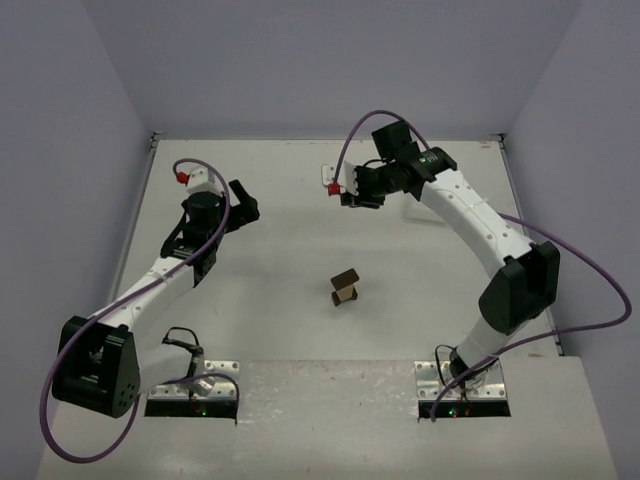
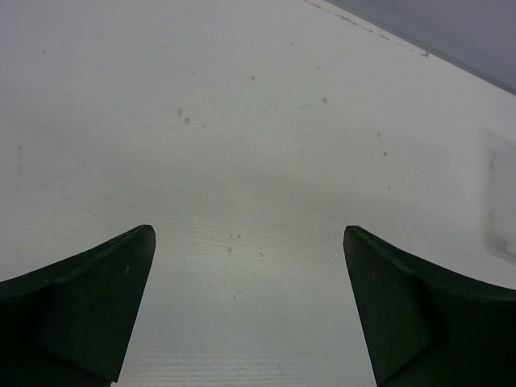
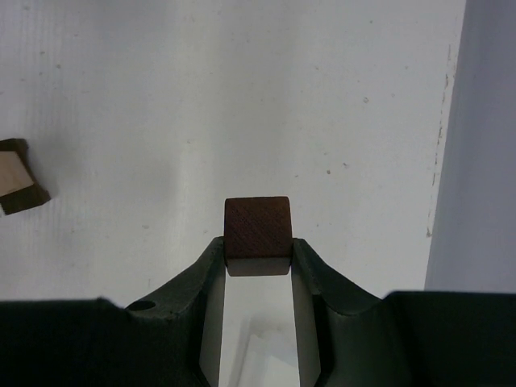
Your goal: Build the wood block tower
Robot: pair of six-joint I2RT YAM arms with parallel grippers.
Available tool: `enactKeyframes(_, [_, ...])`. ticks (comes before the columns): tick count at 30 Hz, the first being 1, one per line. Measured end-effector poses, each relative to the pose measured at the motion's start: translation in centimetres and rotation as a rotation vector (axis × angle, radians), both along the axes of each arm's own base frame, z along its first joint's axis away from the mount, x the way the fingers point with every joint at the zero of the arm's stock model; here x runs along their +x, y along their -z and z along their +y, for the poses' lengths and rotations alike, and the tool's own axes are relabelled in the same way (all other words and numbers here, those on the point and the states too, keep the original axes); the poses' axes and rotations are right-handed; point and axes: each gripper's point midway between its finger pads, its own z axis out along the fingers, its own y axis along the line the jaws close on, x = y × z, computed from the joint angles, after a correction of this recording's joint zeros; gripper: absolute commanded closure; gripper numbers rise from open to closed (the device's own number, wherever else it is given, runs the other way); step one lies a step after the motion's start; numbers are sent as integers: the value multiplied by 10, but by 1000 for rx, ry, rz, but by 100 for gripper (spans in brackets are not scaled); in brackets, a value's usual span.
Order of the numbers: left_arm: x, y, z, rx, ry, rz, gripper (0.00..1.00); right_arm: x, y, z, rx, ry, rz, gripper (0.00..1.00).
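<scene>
White table (image 1: 280, 330) under us, we pinch a dark brown block (image 3: 256, 222) in our right gripper (image 3: 258, 246), left gripper (image 2: 248, 234) gaping idle, and should carry it level to the wood block tower (image 1: 346, 288), nearer our bases, then lower squarely.

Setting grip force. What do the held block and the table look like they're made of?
The block: wood, dark brown, matte; fine grain lines show on its face, probably unvarnished. The table: white, matte, with faint parallel ridges and specks; plastic or painted board, can't tell which.
</scene>
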Motion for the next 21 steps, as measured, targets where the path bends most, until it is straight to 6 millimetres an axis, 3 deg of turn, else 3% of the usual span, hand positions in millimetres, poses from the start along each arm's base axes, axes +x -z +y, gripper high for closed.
enactKeyframes(7, [2,-1,-6,-12,28,2,0,-80,-3,-11,-35,-150,59,72])
enactKeyframes(14, [3,-2,-7,-11,31,10,0,-153,6,16,-56,-317,112,71])
enactKeyframes(17, [3,-1,-7,-11,31,13,0,-163,14,21,-59,-323,141,72])
enactKeyframes(21, [3,0,-7,-10,31,16,0,-160,18,20,-67,-278,156,72])
